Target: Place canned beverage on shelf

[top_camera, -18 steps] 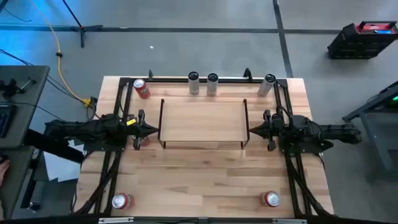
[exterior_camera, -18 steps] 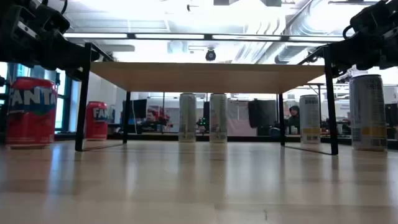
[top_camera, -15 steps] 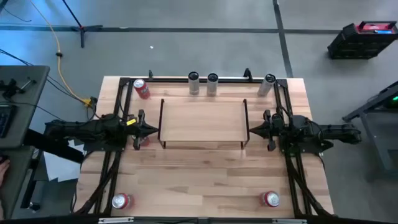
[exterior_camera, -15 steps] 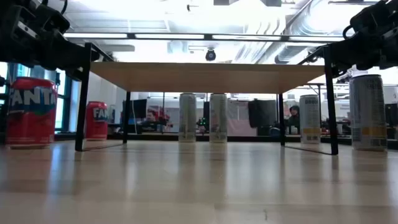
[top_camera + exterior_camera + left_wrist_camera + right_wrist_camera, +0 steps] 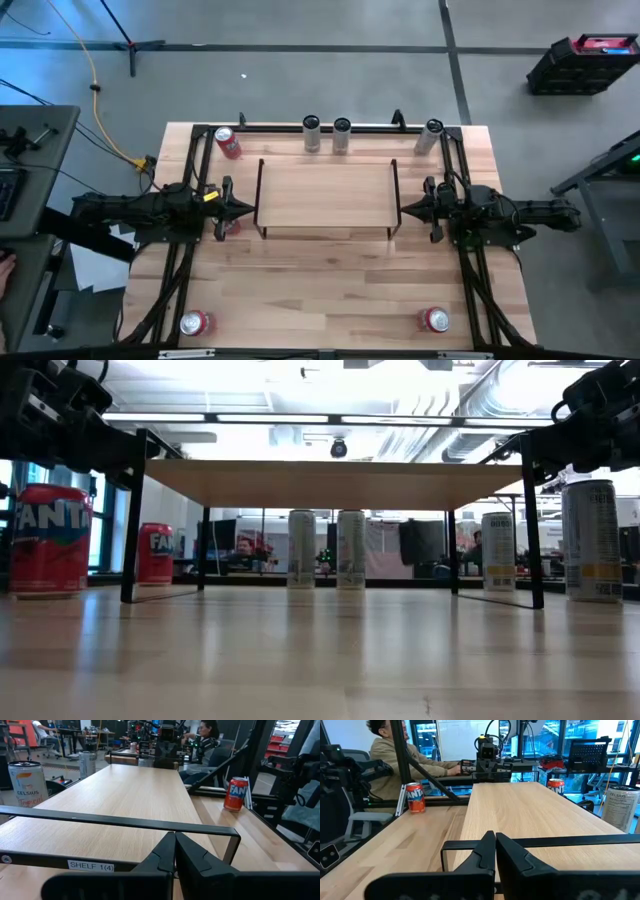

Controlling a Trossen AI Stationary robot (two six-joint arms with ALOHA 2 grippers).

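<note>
Both arms wait at the shelf (image 5: 325, 193) ends: the left gripper (image 5: 243, 209) and right gripper (image 5: 405, 209) are clenched on nothing, tips facing inward. A red can (image 5: 229, 225) stands just beneath the left gripper, likely the first pick.

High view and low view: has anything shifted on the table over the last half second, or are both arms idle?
Nothing visibly changed. The left gripper and right gripper sit shut and empty at opposite ends of the shelf, whose board is bare. The red cans and tall silver cans on the table stand where they were.
</note>
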